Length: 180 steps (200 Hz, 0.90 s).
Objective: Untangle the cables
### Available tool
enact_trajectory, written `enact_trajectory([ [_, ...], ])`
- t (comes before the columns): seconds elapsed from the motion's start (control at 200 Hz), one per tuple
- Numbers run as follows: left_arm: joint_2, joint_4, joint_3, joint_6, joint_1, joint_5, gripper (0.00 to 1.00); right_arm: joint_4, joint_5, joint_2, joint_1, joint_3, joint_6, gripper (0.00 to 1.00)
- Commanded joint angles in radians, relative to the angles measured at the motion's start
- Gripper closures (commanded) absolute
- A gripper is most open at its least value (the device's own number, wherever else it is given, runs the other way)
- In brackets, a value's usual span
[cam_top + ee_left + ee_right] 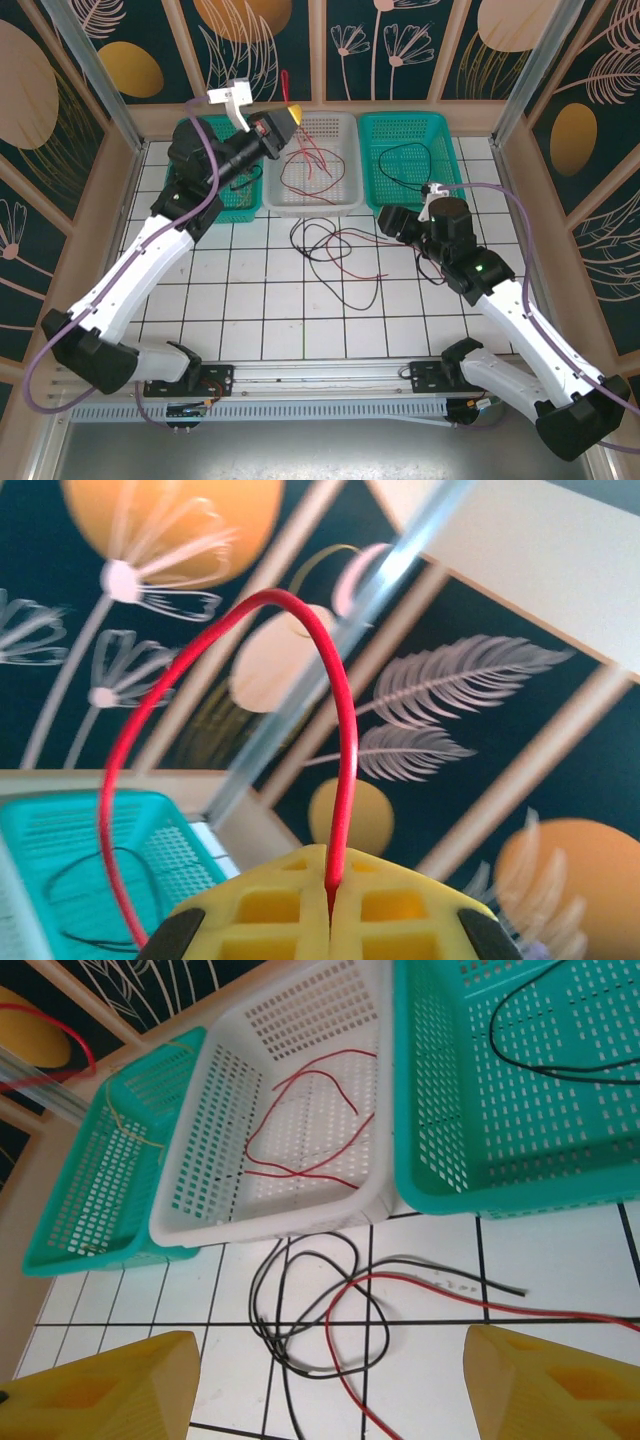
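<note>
Three baskets along far edge of tiled surface (250,310): left teal basket (228,205), white basket (312,206), right teal basket (410,118); apparently one per cable colour. Left hand (290,118) high over white basket, pinching red cable (345,730), likely for drop there. Right hand (330,1380) spread, poised above tangle (335,250) of black and red cables on surface, just before white basket.

White perforated basket (315,209): middle of a row of three at the far edge. Green basket (238,207) close against its left side, partly hidden. Second green basket (410,117) just beside its right side. White tiled tabletop (250,300), dark grout lines, spreads in front of it. Behind it, dark wall panels (400,50) in wooden framing, printed with pale leaves, flowers and orange ovals.
</note>
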Motion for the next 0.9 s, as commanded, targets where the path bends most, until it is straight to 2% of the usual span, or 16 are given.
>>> enact_trajectory([
  [0.0, 0.076, 0.037, 0.041, 0.009, 0.017, -0.044, 1.0, -0.014, 0.024, -0.011, -0.004, -0.023, 0.024, 0.3],
  [0.32, 0.377, 0.065, 0.285, 0.019, 0.087, -0.108, 1.0, -0.019, 0.008, -0.015, -0.004, -0.034, 0.036, 0.31],
  [0.47, 0.486, 0.068, 0.302, 0.011, 0.089, -0.19, 1.0, -0.026, 0.013, -0.015, -0.008, -0.034, 0.037, 0.31],
  [0.501, 0.506, 0.067, 0.292, 0.001, 0.089, -0.199, 0.87, -0.027, 0.014, -0.015, -0.008, -0.035, 0.037, 0.31],
  [0.561, 0.538, 0.055, 0.265, -0.025, 0.089, -0.207, 0.51, -0.03, 0.014, -0.015, -0.01, -0.034, 0.037, 0.32],
  [0.611, 0.56, 0.056, 0.231, -0.053, 0.09, -0.187, 0.34, -0.031, 0.012, -0.016, -0.013, -0.034, 0.037, 0.32],
  [0.711, 0.576, 0.108, 0.141, -0.115, 0.088, -0.079, 0.23, -0.028, 0.009, -0.019, -0.015, -0.04, 0.037, 0.32],
  [0.731, 0.572, 0.118, 0.119, -0.126, 0.088, -0.062, 0.16, -0.027, 0.009, -0.019, -0.016, -0.041, 0.037, 0.32],
  [0.746, 0.566, 0.127, 0.103, -0.133, 0.088, -0.053, 0.14, -0.026, 0.009, -0.018, -0.016, -0.042, 0.037, 0.32],
  [0.896, 0.474, 0.128, -0.026, -0.133, 0.086, -0.033, 0.1, -0.004, -0.005, 0.004, -0.026, -0.057, 0.048, 0.32],
])
